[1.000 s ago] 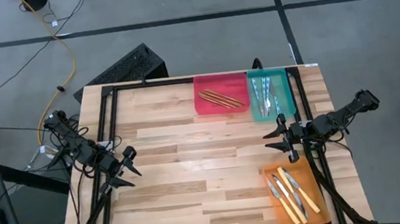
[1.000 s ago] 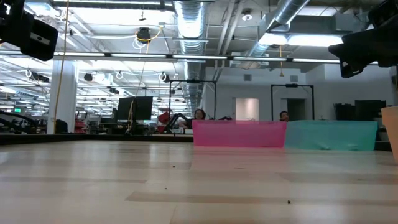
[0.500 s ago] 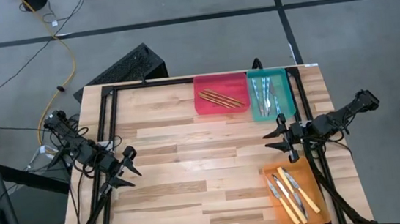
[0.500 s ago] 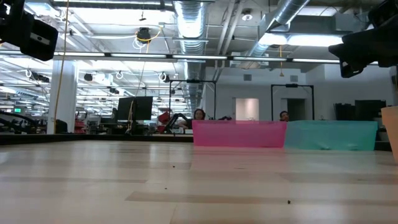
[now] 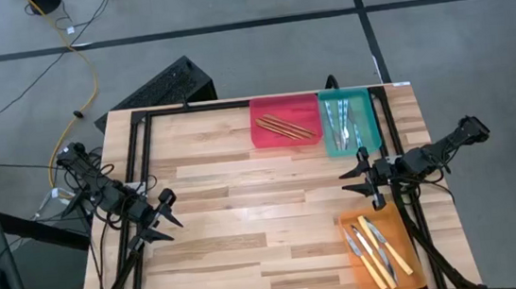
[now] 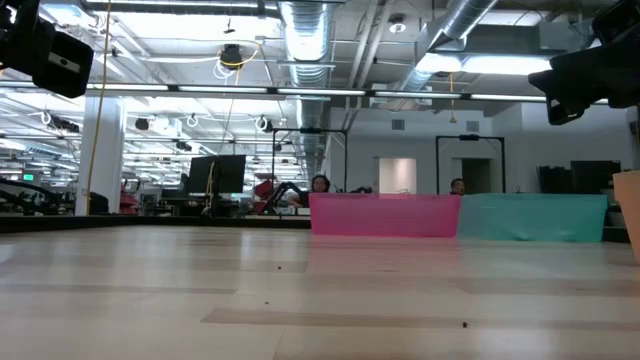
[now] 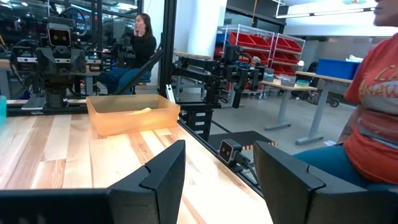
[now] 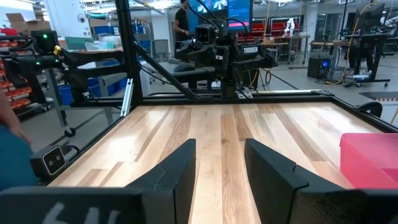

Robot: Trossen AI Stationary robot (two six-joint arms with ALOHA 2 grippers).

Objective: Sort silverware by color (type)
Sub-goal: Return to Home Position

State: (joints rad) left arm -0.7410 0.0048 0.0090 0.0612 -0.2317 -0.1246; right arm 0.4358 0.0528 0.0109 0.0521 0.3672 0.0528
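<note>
The silverware lies sorted in three trays. Tan wooden sticks (image 5: 287,126) rest in the red tray (image 5: 267,136), and light-blue-handled metal pieces (image 5: 340,123) in the teal tray (image 5: 366,115), both at the table's far edge. Yellow-handled knives (image 5: 372,247) lie in the orange tray (image 5: 402,235) at the near right. My left gripper (image 5: 164,220) hovers level over the table's left side, open, with nothing between its fingers (image 7: 163,176). My right gripper (image 5: 361,177) hovers level at the right, between the teal and orange trays, open and holding nothing (image 8: 221,174).
Bare wooden tabletop (image 5: 246,212) spreads between the two grippers. A black frame (image 5: 135,147) runs along the table's edges. A person in an orange shirt (image 7: 373,106) sits beyond the table's near side, and a blue trouser leg shows there too.
</note>
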